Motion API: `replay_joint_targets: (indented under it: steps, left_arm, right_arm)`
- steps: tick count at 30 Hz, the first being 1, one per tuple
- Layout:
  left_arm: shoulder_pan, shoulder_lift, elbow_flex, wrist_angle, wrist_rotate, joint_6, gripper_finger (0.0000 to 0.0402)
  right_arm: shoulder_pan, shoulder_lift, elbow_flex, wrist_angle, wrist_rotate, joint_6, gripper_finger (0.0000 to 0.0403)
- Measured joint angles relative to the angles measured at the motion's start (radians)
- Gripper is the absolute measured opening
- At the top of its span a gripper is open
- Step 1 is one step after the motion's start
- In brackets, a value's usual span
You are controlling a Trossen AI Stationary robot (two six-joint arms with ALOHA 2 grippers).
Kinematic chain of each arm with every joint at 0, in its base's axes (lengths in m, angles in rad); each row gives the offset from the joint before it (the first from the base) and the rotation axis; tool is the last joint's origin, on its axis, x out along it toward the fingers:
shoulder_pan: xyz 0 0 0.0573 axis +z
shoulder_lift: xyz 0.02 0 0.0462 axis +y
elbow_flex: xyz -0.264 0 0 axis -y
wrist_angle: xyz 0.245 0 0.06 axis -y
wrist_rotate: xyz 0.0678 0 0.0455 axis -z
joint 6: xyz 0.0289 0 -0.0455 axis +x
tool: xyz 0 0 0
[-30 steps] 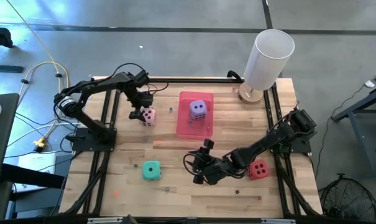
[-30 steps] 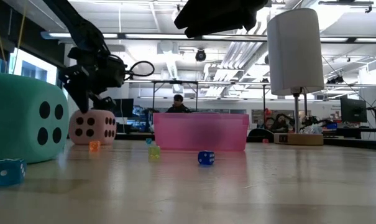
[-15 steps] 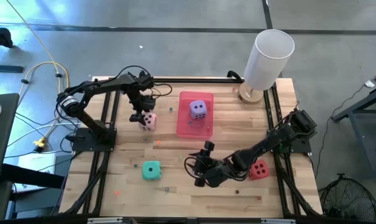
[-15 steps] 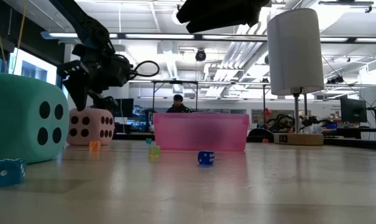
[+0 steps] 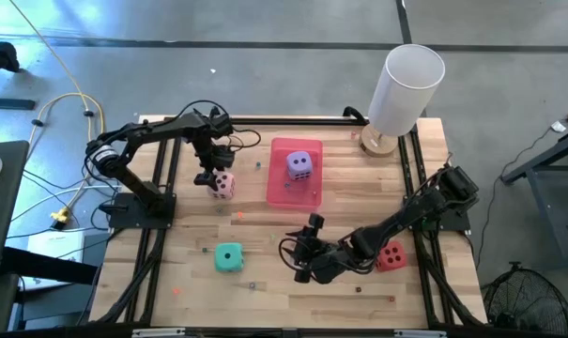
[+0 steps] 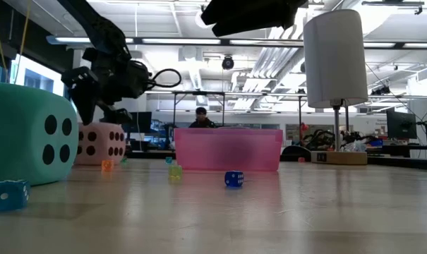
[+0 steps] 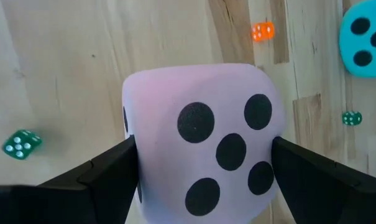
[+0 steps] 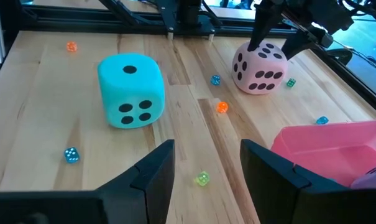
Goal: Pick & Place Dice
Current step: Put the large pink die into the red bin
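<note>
— How many dice does the table carry?

— Four big ones: a pale pink die (image 5: pixel 224 184), a purple die (image 5: pixel 299 164) inside the pink tray (image 5: pixel 282 195), a teal die (image 5: pixel 229 256) and a red die (image 5: pixel 391 254). Several tiny coloured dice lie scattered too; their number is hard to settle from above.

— Where is there room to move?

— Bare wood lies between the teal die and the pink die. The red die sits near the table's right rail, beside the right arm. A white cylinder (image 5: pixel 406 89) stands at the far right corner.

— And the fingers?

— The left gripper (image 5: pixel 211 175) straddles the pale pink die, its fingers (image 7: pixel 107 171) spread wide at either side; whether they press it cannot be told. The right gripper (image 5: pixel 303 260) hangs partly open above the near middle, holding nothing.
</note>
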Motion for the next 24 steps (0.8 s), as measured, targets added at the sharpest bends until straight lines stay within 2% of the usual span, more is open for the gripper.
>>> replay_joint_targets:
  steps: [7, 12, 14, 18, 24]
  left_arm:
    - [-0.062, -0.111, 0.093, -0.113, -0.080, -0.046, 0.0318]
    - [-0.114, -0.194, 0.182, -0.129, -0.075, -0.051, 0.0315]
    - [-0.135, -0.210, 0.203, -0.074, -0.048, -0.055, 0.0314]
    - [-0.198, -0.200, 0.206, 0.158, 0.045, -0.137, 0.0300]
    - [-0.262, -0.203, 0.207, 0.198, -0.035, -0.197, 0.0263]
  right_arm:
    - [0.032, -0.030, 0.000, -0.017, 0.021, -0.026, 0.0174]
    - [0.068, -0.063, 0.000, -0.040, 0.091, -0.026, 0.0174]
    - [0.089, -0.074, 0.000, -0.053, 0.132, -0.026, 0.0174]
    - [0.128, -0.104, 0.000, -0.092, 0.224, -0.026, 0.0174]
    - [0.174, -0.121, 0.000, -0.112, 0.264, -0.017, 0.0174]
